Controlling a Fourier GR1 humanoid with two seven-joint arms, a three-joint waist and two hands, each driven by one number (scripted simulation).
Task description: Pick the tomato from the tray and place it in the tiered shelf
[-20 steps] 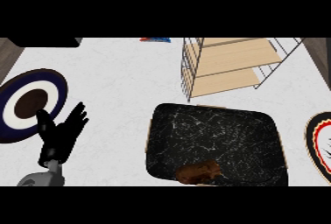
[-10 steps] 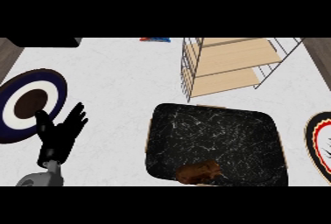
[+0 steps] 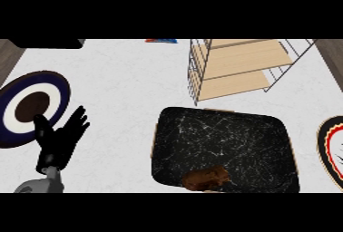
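Broadly, the head view looks down on a white, faintly veined tabletop [image 3: 120, 77], with strips of dark wood past its far corners. A black marbled tray [image 3: 221, 136] sits right of centre. The tomato [image 3: 208, 177], brownish here, lies inside the tray against its near rim, a little left of that rim's middle. Just beyond the tray's far edge stands the tiered shelf [image 3: 234, 68], a wire frame with pale wooden boards. Right of the tray, cut by the view's edge, is a black, red and white plate [image 3: 333, 149]. Well left of the tray lies a blue and white ringed plate [image 3: 30, 108]. Between that plate and the tray the left hand [image 3: 60, 140] rests, fingers straight and spread, holding nothing. Bare tabletop runs wide from the tray's left side to the far edge, where a dark object [image 3: 47, 43] and a small blue and red thing [image 3: 161, 40] sit.
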